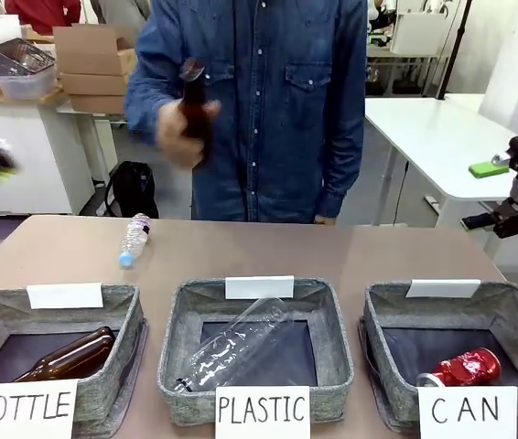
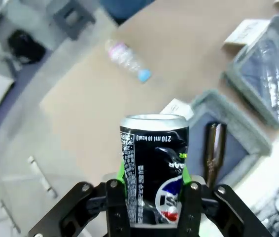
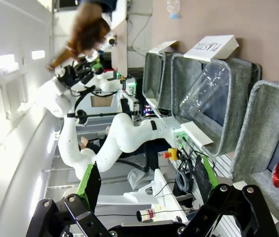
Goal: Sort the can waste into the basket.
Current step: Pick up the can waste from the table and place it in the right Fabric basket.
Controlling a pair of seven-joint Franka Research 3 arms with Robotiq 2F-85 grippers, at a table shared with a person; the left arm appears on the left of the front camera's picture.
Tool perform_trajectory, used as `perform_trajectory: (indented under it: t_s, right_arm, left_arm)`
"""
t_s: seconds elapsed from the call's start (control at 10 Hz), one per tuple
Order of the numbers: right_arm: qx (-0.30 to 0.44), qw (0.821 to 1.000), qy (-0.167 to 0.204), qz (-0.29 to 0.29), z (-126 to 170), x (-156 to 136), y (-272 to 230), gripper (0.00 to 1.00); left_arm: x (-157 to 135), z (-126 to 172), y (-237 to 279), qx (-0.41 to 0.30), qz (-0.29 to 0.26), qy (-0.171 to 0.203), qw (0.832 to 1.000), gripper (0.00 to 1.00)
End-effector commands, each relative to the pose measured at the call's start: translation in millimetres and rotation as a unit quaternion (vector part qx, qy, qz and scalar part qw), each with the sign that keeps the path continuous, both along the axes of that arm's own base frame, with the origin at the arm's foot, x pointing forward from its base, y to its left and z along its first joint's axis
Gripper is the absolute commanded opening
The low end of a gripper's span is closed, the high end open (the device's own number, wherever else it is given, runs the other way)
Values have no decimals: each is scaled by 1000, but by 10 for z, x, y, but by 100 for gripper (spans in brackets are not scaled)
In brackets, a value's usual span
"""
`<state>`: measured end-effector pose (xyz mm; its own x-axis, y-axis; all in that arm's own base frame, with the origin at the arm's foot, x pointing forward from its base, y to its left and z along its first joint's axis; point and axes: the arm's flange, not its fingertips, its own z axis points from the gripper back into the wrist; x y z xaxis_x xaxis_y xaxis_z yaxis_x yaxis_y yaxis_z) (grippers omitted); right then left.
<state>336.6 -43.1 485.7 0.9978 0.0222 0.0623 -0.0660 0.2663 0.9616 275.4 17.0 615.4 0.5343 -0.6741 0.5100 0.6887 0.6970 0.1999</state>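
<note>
Left claw point(image 2: 153, 183) is clamped on the dark can point(image 2: 154, 148), with the green pads point(image 2: 121, 174) pressed to either side of its lower half. The can stands upright in the grip, silver rim uppermost, its label print upside down. It is held in the air, clear of the worktop point(image 2: 95, 98); in the left wrist view the BOTTLE basket point(image 2: 238, 126) lies below and to one side of it. Right claw point(image 3: 147, 180) stands apart with nothing between its fingers point(image 3: 91, 183). In the front view it sits at the picture's right edge, above and beyond the CAN basket point(image 1: 506, 311). The red can point(image 1: 465, 368), dented, lies on its side on the dark bottom of the CAN basket, toward the near side. A brown bottle point(image 1: 69, 357) lies in the BOTTLE basket, and a clear plastic bottle point(image 1: 236, 346) lies slantwise in the PLASTIC basket point(image 1: 328, 320). A small plastic bottle point(image 1: 134, 240) with a blue cap lies on bare worktop beyond the BOTTLE basket, apart from all three baskets. A person in a denim shirt stands at the far side with one hand point(image 1: 181, 135) raised at chest height, gripping a second brown bottle point(image 1: 193, 96); hand and bottle are both blurred
</note>
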Motion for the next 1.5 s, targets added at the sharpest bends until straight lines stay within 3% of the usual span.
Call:
perform_trajectory:
  t_s: [0.0,0.3,0.7,1.0,1.1,1.3,1.4]
  right_arm:
    - [1,1000,-9,5,17,5,-5,100]
    - [1,1000,-9,5,17,5,-5,100]
    - [1,1000,-9,5,17,5,-5,100]
    - [1,1000,-9,5,17,5,-5,100]
    - [1,1000,-9,5,17,5,-5,100]
    - [0,1000,0,0,1,-1,-1,100]
    - [-36,999,4,-11,179,-245,-160,100]
  left_arm:
    - [-588,361,557,14,49,15,999,41]
    - [-1223,478,1007,-56,72,-48,995,41]
    - [-1353,392,872,-62,55,-60,995,41]
    - [-1250,434,368,-62,-5,-88,994,41]
    - [-1130,423,64,-71,-1,-96,993,41]
    - [-690,309,-876,-79,-80,-101,989,41]
    - [-478,236,-1293,-94,-129,-89,983,41]
